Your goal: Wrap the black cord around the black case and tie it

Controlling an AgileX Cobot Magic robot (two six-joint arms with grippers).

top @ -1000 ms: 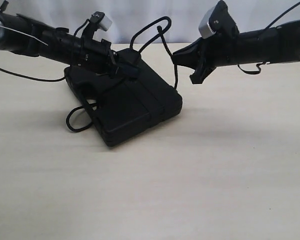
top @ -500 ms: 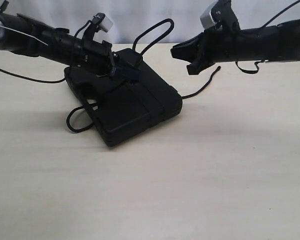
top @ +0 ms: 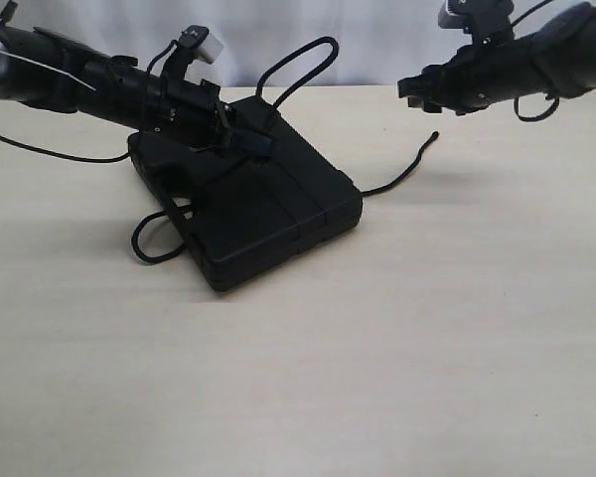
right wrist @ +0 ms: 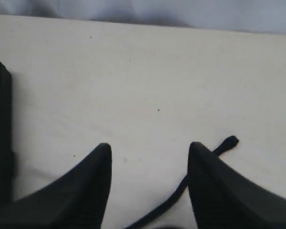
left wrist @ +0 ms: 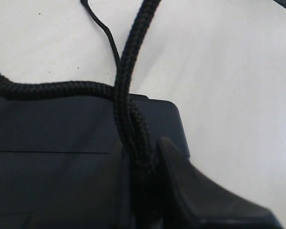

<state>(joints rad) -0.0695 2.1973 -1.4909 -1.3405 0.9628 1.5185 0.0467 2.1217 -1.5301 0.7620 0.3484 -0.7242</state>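
Our left gripper (left wrist: 142, 164) is clamped on the black cord (left wrist: 127, 76), where two strands meet between its fingers (left wrist: 174, 162) on top of the black case (left wrist: 52, 129). In the exterior view the case lies flat on the table (top: 427, 348) with one corner towards us. Its lid is down, so we cannot see what it holds. A small loop (top: 151, 238) of cord spills off its near left side, and a tall loop (top: 300, 58) arches up over its far edge. Beyond the right corner the cord's free end trails across the table to its knobbed tip (top: 433, 135). Farther back, our right gripper (top: 409, 89) hangs above the table with its fingers spread and nothing between them.

We judge the wrapping is begun and the tie not yet made. Next, the right gripper needs to come down on the free end, close on it near the tip, and carry it back to the tall loop while the left keeps the strands pinned.
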